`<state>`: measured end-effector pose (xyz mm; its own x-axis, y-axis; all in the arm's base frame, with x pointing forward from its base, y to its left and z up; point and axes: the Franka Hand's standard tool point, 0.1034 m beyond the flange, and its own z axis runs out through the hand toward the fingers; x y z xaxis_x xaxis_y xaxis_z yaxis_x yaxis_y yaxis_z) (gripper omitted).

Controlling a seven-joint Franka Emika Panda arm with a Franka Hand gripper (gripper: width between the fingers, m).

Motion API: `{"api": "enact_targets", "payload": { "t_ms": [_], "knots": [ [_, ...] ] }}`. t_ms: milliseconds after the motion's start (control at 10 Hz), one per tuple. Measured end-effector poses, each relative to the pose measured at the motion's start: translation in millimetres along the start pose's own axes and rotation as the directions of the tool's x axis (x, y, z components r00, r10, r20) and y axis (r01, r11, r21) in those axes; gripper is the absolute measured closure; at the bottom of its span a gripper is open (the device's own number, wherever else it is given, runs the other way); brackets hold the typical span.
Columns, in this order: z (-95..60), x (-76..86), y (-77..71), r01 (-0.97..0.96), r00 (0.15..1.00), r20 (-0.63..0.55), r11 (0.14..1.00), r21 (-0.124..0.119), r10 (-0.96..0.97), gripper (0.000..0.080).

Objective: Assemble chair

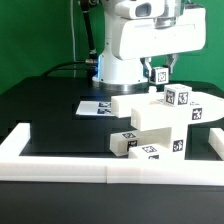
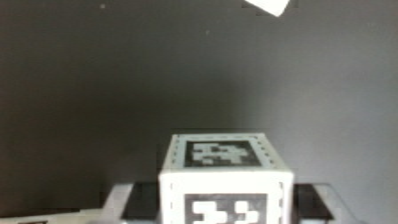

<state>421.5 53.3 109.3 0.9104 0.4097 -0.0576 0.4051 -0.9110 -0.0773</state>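
On a black bench [image 1: 50,110] ringed by a low white border wall [image 1: 60,168], a white robot arm [image 1: 135,40] reaches down over a cluster of chunky white chair parts toward the exterior view's right. Its pincer [image 1: 160,73] holds a small tagged cube-like leg [image 1: 160,74] off the bench, just above the other pieces; the wrist view shows the same leg [image 2: 224,180] pinched between the fingers [image 2: 125,197], its black-and-white tags facing the camera from two sides. Below and beside it stands a blocky stack: a thick white slab [image 1: 135,103] lying flat, a second tagged cube [image 1: 177,96] resting on the upper part of the stack, and a larger block [image 1: 185,118] with a tag on its face. Nearer the front wall, a long tagged block [image 1: 150,145] lies on the bench, touching the base of the stack. Behind the pile, toward the arm's base, the thin flat marker board [image 1: 95,105] lies on the dark surface with its tags up. A green backdrop [image 1: 30,40] fills the rear of the scene. A white fragment at the edge of the wrist view is too small to identify.
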Motion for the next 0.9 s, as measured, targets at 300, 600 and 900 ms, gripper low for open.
{"api": "enact_targets", "payload": {
  "t_ms": [300, 600, 900],
  "knots": [
    [0.4, -0.1, 0.7, 0.002, 1.000, 0.001, 1.000, 0.000, -0.002, 0.0512],
    [-22.8, 24.5, 33.3, 0.082, 0.996, -0.023, 0.997, 0.000, -0.082, 0.0512],
    [-28.8, 32.9, 39.2, 0.087, 0.996, -0.029, 0.996, -0.003, -0.087, 0.0512]
  ]
}}
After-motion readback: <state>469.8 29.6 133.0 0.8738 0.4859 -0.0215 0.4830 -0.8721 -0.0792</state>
